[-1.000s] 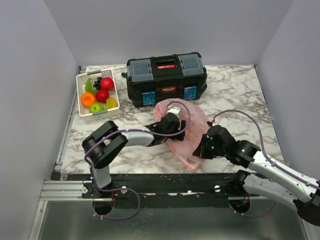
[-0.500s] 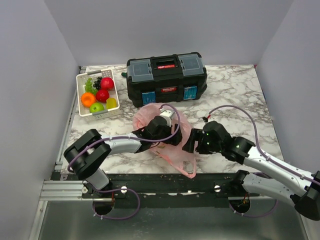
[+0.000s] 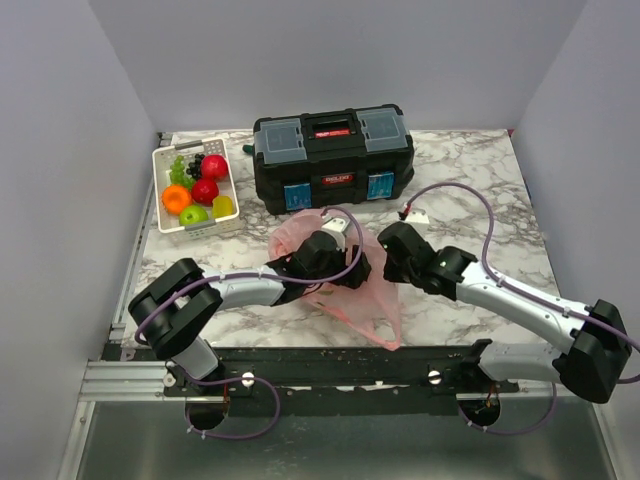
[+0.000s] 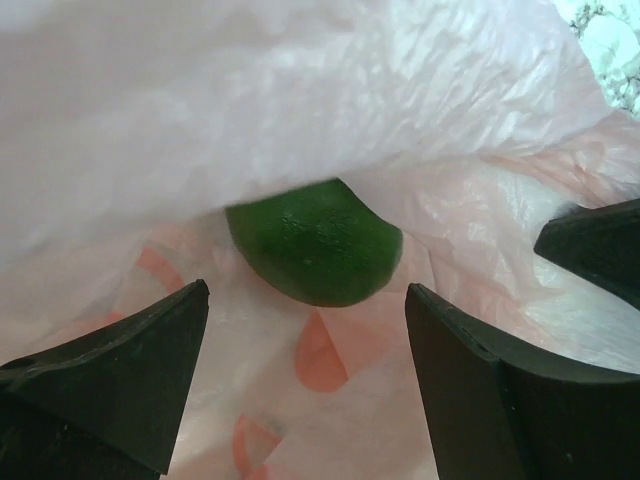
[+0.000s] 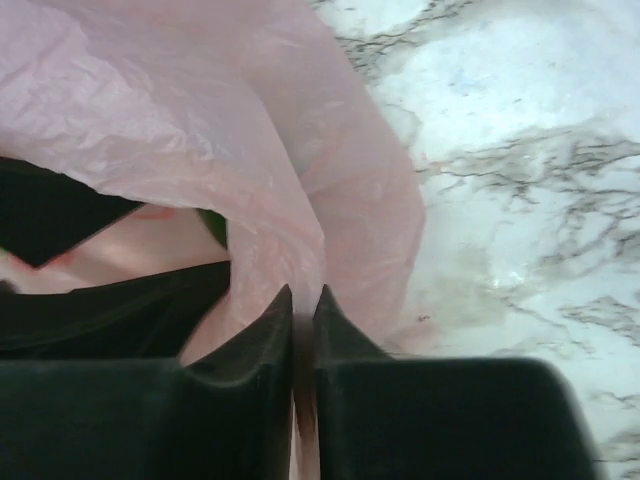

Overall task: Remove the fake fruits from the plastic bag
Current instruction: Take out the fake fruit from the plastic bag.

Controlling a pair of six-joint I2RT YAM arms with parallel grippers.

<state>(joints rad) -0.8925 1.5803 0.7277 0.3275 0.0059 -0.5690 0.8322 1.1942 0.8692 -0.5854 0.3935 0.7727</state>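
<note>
The pink plastic bag [image 3: 375,297] lies crumpled on the marble table in front of the toolbox. My left gripper [image 3: 348,268] is open and reaches into the bag's mouth. In the left wrist view a dark green fake fruit [image 4: 315,240] lies inside the bag [image 4: 300,90], just beyond and between my open fingers [image 4: 130,365], untouched. My right gripper [image 3: 385,264] is shut on the bag's right edge. In the right wrist view the fingers [image 5: 305,305] pinch the pink film [image 5: 250,160]. Other fruits in the bag are hidden.
A white slotted basket [image 3: 159,192] at the far left holds an orange, red apples, a green apple, a lemon and grapes. A black toolbox [image 3: 333,157] stands just behind the bag. Grey walls enclose the table.
The bag has shifted left and my left gripper has risen slightly. My right gripper has moved towards the toolbox, still holding the bag's edge, so the bag stands more gathered.
</note>
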